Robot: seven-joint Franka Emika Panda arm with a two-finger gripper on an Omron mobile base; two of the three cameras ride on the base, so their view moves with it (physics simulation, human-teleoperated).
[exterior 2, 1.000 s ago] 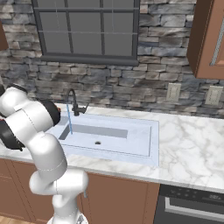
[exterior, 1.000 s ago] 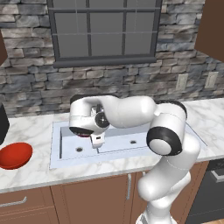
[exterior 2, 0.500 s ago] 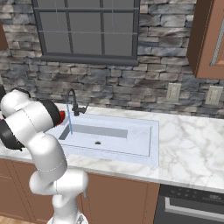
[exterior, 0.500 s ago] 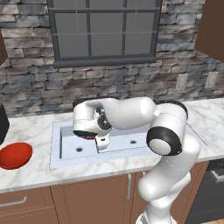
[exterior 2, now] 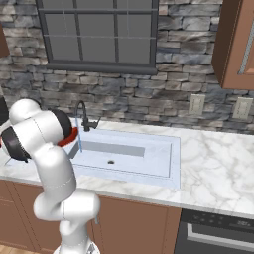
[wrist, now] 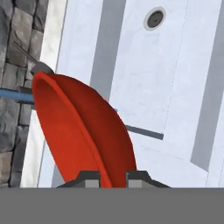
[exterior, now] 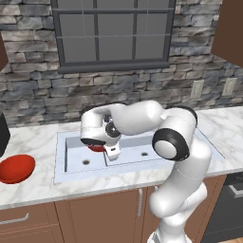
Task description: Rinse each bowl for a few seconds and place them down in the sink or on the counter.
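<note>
My gripper (wrist: 113,176) is shut on the rim of a glossy red bowl (wrist: 83,131), which I hold on edge over the pale sink (wrist: 183,87). A thin blue water stream (wrist: 15,94) meets the bowl from the faucet side. In the left base view the held bowl (exterior: 97,148) peeks out under the hand above the sink's left basin (exterior: 78,149). Its rim (exterior 2: 74,136) shows beside the arm, close to the dark faucet (exterior 2: 84,118). The other red bowl (exterior: 16,168) rests upright on the white marble counter (exterior: 33,192), left of the sink.
A dark appliance (exterior: 3,134) stands at the counter's far left. The wider right basin (exterior 2: 144,158) has a round drain (exterior 2: 110,161). A stone wall and window rise behind the sink. A stove front (exterior 2: 218,233) sits at lower right.
The hand with the bowl has drifted slightly right and down over the sink. The bowl's red rim now shows beside the arm in the right base view.
</note>
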